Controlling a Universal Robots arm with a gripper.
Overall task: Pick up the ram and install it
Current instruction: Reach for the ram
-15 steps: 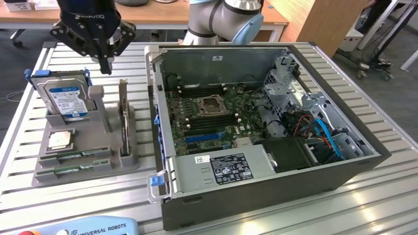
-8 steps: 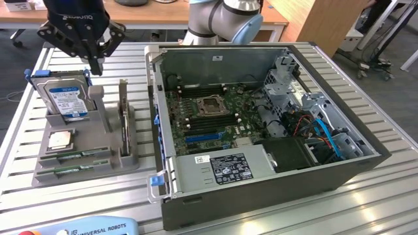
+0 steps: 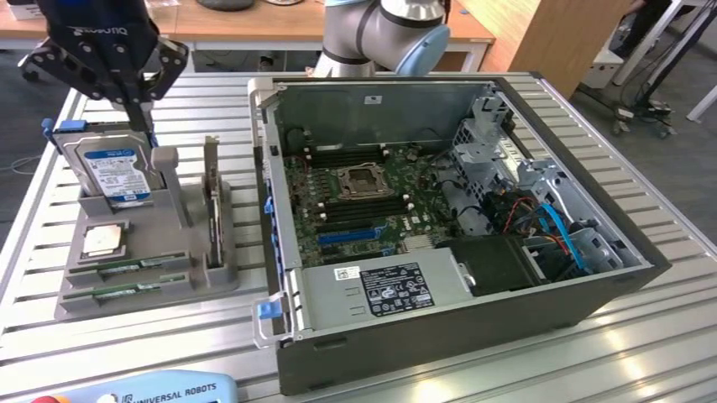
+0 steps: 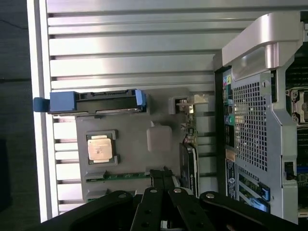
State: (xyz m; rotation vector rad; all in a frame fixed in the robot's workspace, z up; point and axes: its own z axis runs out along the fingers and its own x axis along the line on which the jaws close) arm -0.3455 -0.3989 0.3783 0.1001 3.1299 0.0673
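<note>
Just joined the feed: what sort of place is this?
Probably a robotics lab bench for PC assembly: slatted aluminium table, open grey desktop computer case, grey fixture holding a blue-labelled silver hard drive.

At twelve o'clock of the exterior view we note the silver-grey tubular arm with a pale blue joint cap; at ten o'clock, the black linkage-type gripper bearing white lettering.
</note>
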